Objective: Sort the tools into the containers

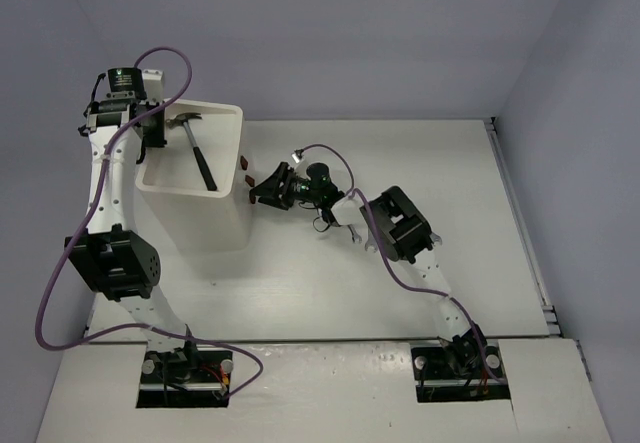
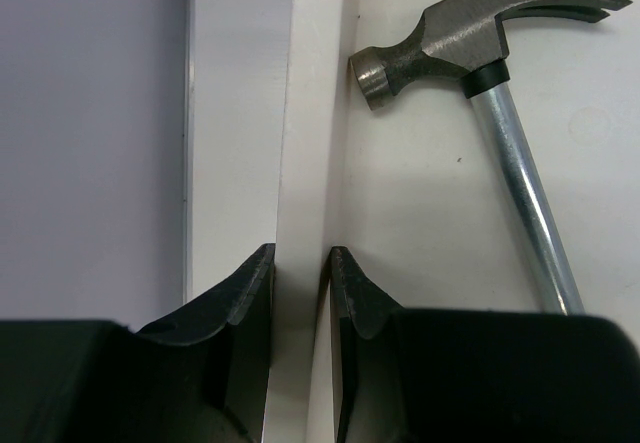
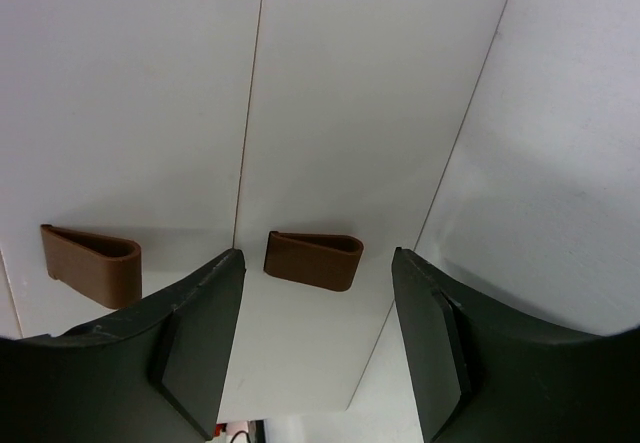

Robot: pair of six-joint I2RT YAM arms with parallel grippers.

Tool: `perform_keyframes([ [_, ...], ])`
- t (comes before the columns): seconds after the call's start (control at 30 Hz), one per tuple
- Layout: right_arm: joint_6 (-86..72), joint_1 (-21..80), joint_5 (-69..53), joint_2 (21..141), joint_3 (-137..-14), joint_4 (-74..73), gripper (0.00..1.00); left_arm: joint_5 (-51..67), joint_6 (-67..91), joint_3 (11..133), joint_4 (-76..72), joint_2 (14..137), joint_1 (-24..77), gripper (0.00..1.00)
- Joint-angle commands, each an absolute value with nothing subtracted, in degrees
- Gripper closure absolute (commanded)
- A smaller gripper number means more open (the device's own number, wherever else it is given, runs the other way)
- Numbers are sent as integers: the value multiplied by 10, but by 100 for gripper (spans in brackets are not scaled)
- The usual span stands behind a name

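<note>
Steel-headed hammer (image 2: 450,38) lay sorted ahead of the left gripper (image 2: 300,285), clamped on the white plastic cabinet (image 2: 305,113); the spread right gripper (image 3: 316,275) faced an unpulled dark-red drawer handle (image 3: 312,259).

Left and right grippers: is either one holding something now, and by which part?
The left gripper is clamped on the cabinet, by the rim of its top tray. The right gripper is open and holds nothing, facing a drawer handle.
</note>
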State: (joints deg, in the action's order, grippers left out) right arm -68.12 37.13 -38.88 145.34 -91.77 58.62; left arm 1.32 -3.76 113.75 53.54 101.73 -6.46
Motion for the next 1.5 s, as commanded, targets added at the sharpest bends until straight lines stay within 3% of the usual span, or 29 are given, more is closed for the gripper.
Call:
perform_keyframes([
  [0.0, -732, 394, -431, 1461, -963, 716, 43, 14, -6, 1123, 513, 1019, -61, 100],
  [0.27, -762, 397, -456, 1470, -974, 759, 48, 18, 7, 1124, 513, 1019, -61, 100],
  [0.63, -783, 398, -470, 1471, -975, 817, 71, 17, 11, 1121, 513, 1018, -61, 100],
  [0.83, -730, 383, -445, 1431, -915, 802, 100, 9, 9, 1121, 513, 1016, -61, 100],
  [1.47, -512, 249, -450, 1243, -656, 628, 100, -28, 25, 1126, 513, 1018, -80, 100],
])
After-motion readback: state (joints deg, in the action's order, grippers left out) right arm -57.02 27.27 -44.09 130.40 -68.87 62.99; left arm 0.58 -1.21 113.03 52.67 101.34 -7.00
